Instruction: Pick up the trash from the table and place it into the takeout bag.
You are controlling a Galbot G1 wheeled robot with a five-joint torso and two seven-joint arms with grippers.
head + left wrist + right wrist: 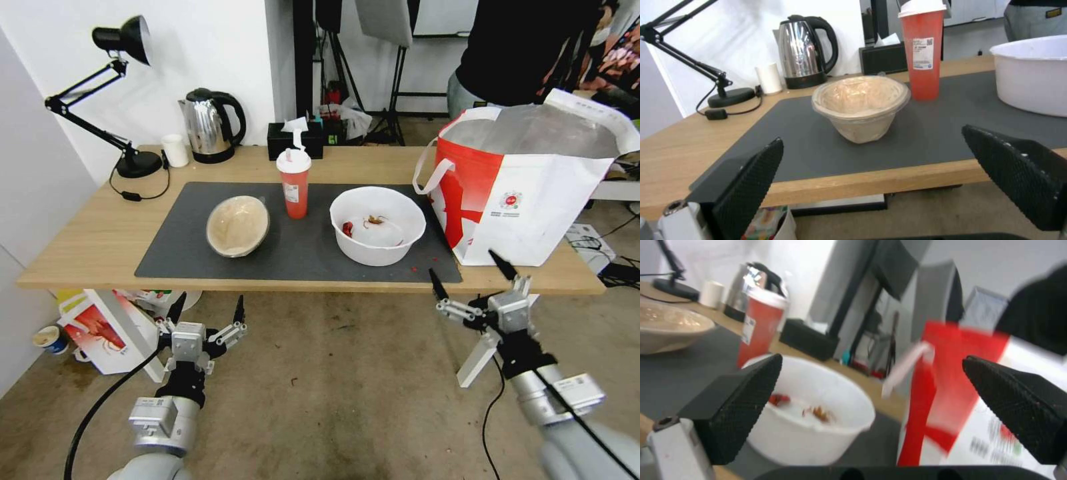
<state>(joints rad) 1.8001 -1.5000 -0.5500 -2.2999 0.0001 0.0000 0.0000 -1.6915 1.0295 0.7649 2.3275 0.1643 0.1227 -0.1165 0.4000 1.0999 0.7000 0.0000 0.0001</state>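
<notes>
No legible text anywhere.

Head view: looking down from up high at the whole table (pixel 93 247), from in front.
Left wrist view: sitting low by the table edge, facing the tan paper bowl (pixel 861 106) close up.
Right wrist view: sitting low and tilted, facing the large white bowl (pixel 818 420) and takeout bag (pixel 960 406).
Sharing: both wrist views are showing the red drink cup (pixel 922 50).

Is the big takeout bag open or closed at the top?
Open. The takeout bag stands upright on the table, its mouth spread wide and the silver lining showing inside.
</notes>
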